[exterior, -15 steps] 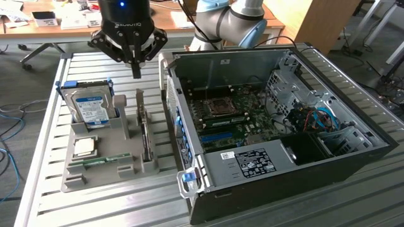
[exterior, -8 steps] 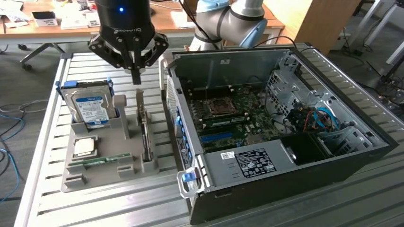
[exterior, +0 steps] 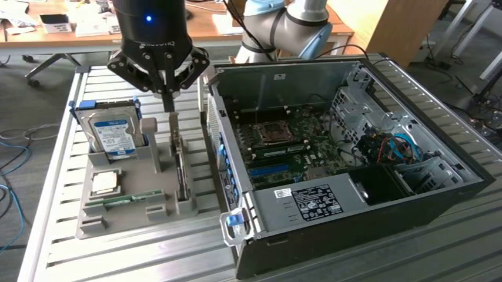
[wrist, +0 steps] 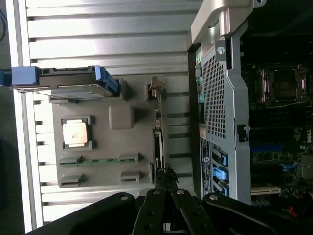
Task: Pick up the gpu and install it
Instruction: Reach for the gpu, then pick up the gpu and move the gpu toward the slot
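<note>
In the exterior view, a hard drive (exterior: 112,134) stands upright at the left end of a gray tray (exterior: 133,220) on the slatted table (exterior: 117,258). At 6 o'clock from the drive lie a processor chip (exterior: 105,181) and then a memory stick (exterior: 126,200). Further right, the gpu (exterior: 182,170) stands on edge in the tray's right-hand slot, beside the case wall. The gripper (exterior: 167,107) hangs above the gpu's far end with its fingers drawn together and nothing between them. The gpu sits at about 6 o'clock from the fingertips, close by but apart. In the wrist view the gripper (wrist: 166,182) lines up with one end of the gpu's thin edge (wrist: 157,137). On the right, the open computer case (exterior: 345,229) shows its motherboard (exterior: 290,150).
</note>
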Action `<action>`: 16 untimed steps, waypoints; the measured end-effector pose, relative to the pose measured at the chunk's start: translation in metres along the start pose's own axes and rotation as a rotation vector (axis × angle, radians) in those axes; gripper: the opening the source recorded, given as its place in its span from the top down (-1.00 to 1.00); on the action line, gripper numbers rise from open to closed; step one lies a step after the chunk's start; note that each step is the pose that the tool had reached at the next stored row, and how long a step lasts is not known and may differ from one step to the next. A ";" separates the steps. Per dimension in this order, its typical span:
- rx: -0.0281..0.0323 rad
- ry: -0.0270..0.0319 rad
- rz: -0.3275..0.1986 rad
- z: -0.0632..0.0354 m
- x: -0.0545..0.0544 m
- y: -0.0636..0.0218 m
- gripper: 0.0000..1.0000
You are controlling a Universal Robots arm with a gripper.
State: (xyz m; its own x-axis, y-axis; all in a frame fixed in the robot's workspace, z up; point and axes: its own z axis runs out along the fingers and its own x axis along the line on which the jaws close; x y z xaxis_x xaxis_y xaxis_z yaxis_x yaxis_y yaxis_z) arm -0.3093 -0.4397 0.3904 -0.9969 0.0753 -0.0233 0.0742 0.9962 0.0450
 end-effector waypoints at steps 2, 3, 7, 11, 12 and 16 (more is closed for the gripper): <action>-0.0001 -0.0001 0.000 0.0002 0.001 -0.0018 0.79; -0.0001 -0.0001 0.000 0.0003 0.002 -0.0020 0.79; -0.0001 0.0000 0.000 0.0005 0.003 -0.0040 0.79; -0.0001 0.0000 0.000 0.0006 0.004 -0.0061 0.79; -0.0001 -0.0001 0.000 0.0006 0.004 -0.0061 0.79; -0.0001 0.0000 0.000 0.0006 0.004 -0.0061 0.79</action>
State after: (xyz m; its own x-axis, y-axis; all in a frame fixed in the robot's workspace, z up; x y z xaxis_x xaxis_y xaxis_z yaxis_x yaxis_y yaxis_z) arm -0.3134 -0.4455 0.3895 -0.9969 0.0754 -0.0233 0.0743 0.9962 0.0451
